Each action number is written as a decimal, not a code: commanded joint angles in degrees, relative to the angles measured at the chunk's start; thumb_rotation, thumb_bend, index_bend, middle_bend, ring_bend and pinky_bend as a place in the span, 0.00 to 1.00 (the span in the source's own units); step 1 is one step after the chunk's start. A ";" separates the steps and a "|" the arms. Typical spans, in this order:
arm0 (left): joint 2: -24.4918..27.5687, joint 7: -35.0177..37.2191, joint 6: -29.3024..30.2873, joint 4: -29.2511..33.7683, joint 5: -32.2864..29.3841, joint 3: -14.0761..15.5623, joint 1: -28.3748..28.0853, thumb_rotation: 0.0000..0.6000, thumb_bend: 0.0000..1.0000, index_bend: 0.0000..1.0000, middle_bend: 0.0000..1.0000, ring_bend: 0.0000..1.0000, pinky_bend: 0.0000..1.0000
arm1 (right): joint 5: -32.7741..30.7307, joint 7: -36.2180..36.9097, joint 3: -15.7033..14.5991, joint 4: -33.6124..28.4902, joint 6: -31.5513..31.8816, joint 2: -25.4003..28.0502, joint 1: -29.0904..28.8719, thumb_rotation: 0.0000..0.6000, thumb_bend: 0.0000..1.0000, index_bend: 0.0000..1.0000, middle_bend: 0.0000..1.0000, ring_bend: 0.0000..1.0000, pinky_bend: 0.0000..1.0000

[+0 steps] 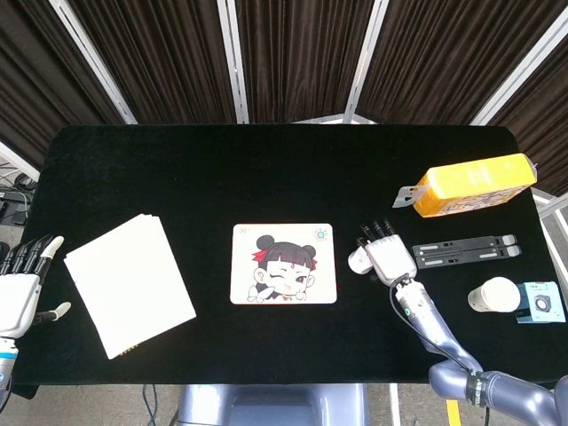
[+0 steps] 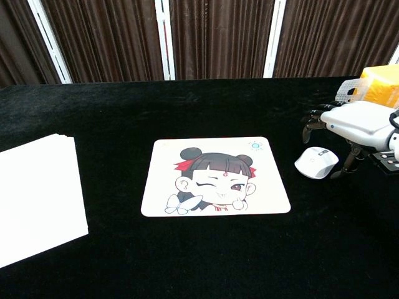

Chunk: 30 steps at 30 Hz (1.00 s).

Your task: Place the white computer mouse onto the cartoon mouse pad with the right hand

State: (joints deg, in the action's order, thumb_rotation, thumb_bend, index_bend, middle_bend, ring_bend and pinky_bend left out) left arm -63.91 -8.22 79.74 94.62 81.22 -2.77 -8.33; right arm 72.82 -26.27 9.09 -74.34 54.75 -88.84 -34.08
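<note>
The mouse (image 2: 316, 162) lies on the black tabletop (image 1: 266, 169), just right of the pad (image 1: 284, 264) and apart from it, so nothing is placed yet. The right robot hand (image 2: 353, 122) hovers over the mouse's right side, fingers spread and curved down around it, not closed on it; grasp, lift, carry and set-down all remain. The left robot hand (image 1: 19, 288) rests open at the tabletop's left edge. The pad shows a winking cartoon girl; no writing is legible.
</note>
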 commanded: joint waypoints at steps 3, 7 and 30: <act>0.00 -0.02 -0.17 0.13 -0.21 -0.01 -0.04 1.00 0.07 0.00 0.00 0.00 0.00 | -0.23 0.29 -0.32 0.70 -0.35 0.46 -0.29 1.00 0.07 0.31 0.10 0.00 0.00; 0.00 -0.32 -0.33 0.30 -0.44 0.02 -0.07 1.00 0.08 0.00 0.00 0.00 0.00 | -0.39 0.96 -0.52 1.40 -0.38 0.31 -0.50 1.00 0.07 0.32 0.10 0.00 0.00; 0.38 -0.43 -1.38 1.38 -2.35 -0.30 -0.30 1.00 0.08 0.00 0.00 0.00 0.00 | -0.12 3.73 -1.55 9.73 -1.42 -5.05 -2.64 1.00 0.07 0.36 0.14 0.00 0.00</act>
State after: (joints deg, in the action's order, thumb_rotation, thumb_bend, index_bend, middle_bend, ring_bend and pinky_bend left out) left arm -63.54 -8.66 78.36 96.00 78.87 -3.07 -8.63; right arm 72.70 -22.59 7.57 -64.65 53.36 -93.84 -36.68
